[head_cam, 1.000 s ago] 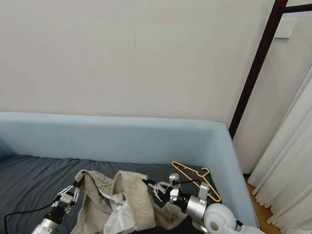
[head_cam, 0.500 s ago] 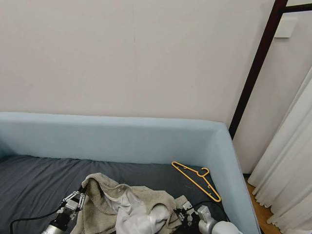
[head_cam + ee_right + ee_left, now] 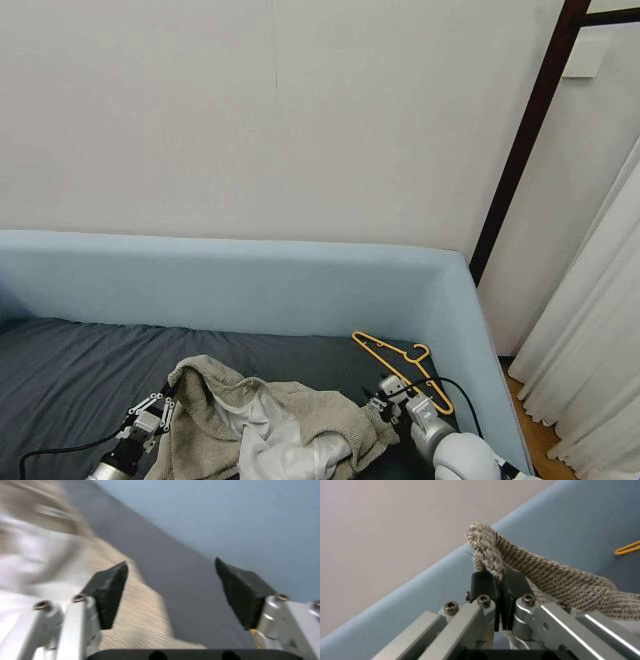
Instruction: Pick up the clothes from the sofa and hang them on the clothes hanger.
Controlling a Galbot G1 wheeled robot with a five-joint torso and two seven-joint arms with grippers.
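Left wrist view: sweater (image 3: 559, 578) pinched inside left tool (image 3: 500, 589).

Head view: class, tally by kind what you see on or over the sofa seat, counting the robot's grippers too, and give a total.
knitted garment: 1
orange hanger: 1
grippers: 2 (left gripper shut on the garment's edge, right gripper open)
Total: 4
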